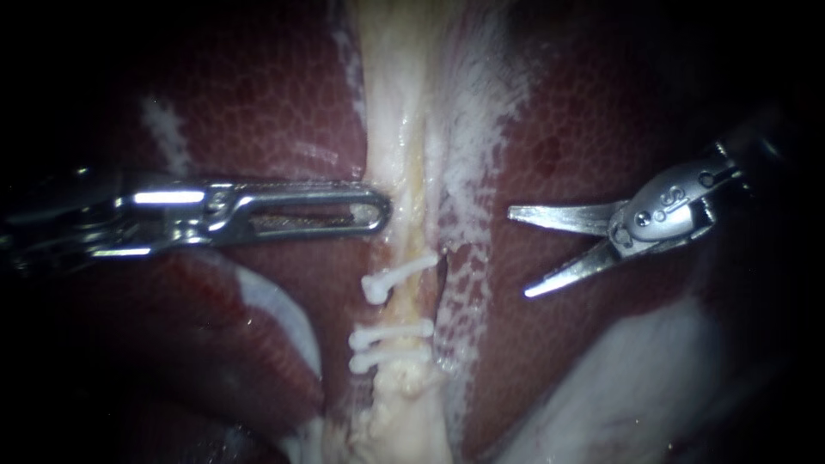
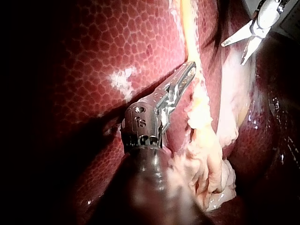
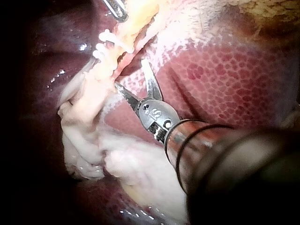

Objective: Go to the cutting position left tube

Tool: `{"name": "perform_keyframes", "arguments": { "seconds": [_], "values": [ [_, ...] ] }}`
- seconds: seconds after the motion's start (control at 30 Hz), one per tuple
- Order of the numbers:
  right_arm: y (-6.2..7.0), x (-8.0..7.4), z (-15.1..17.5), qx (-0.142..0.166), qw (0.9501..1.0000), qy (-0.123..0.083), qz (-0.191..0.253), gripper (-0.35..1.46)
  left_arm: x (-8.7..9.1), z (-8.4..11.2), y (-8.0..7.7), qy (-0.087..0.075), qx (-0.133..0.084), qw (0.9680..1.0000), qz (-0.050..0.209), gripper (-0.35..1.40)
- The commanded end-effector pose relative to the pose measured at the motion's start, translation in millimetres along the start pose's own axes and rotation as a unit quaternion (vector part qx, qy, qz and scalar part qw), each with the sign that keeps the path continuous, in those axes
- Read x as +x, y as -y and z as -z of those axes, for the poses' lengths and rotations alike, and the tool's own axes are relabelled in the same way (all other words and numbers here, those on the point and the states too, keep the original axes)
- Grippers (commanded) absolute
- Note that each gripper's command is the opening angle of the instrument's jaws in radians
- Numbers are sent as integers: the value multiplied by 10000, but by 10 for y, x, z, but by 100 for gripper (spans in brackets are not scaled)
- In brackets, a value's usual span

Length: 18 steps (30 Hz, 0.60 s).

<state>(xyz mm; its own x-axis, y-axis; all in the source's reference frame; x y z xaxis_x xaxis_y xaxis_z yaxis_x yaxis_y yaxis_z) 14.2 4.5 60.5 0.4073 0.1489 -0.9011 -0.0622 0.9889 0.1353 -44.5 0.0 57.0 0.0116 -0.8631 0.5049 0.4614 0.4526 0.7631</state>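
The tube (image 1: 404,172) runs as a pale, yellowish strand down the middle of the endoscope view, w/ dark red liver (image 1: 258,103) on both sides. We see only this one strand clearly, so we can't say which tube it is. Three white clips (image 1: 391,333) cross its lower part. One sits higher and tilted, and two lie close together below it, w/ a short bare stretch of tube between the upper clip and the pair. Below the clips the tube ends in ragged, pale tissue.

Our right instrument (image 1: 517,252) comes in from the right w/ two pointed blades spread wide in a V. Nothing is between them. The blades point at the tube from roughly the upper clip's level, but they're apart from it, over the liver and a band of whitish, netted tissue (image 1: 481,129) along the tube's right side. In the right wrist view the right instrument (image 3: 130,72) has one blade tip near the pale strand just past the clips. We can't tell if it touches.

Our left instrument (image 1: 374,210) comes in level from the left, above the clips, w/ a slotted jaw facing the camera. Its tip lies on the tube's left edge. In the left wrist view its jaws lie together w/ no real gap, tip against the yellow strand. We see nothing held between them, tho we can't rule out a pinch of tissue at the very tip.

Lower right in the endoscope view lies a smooth, pale sheet of tissue (image 1: 644,378), well apart from both instruments.
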Motion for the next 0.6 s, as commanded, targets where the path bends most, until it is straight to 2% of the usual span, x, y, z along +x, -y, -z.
{"name": "perform_keyframes", "arguments": {
  "seconds": [0.03,0.3,0.43,0.5,0.6],
  "values": [
    [0,0,0,3,10000,3,-2,143,0,0,0,1,-2,10000,1,-35],
    [1,-1,-2,77,9999,-67,3,143,0,1,2,2,-4,10000,2,-35],
    [8,-7,-9,230,9997,-36,64,143,-1,2,3,0,-2,10000,5,-35],
    [14,-13,-16,343,9994,52,0,143,-3,5,5,-2,0,10000,12,-35],
    [21,-21,-27,550,9984,76,-110,143,-11,11,8,-8,4,10000,33,-35]
  ]
}}
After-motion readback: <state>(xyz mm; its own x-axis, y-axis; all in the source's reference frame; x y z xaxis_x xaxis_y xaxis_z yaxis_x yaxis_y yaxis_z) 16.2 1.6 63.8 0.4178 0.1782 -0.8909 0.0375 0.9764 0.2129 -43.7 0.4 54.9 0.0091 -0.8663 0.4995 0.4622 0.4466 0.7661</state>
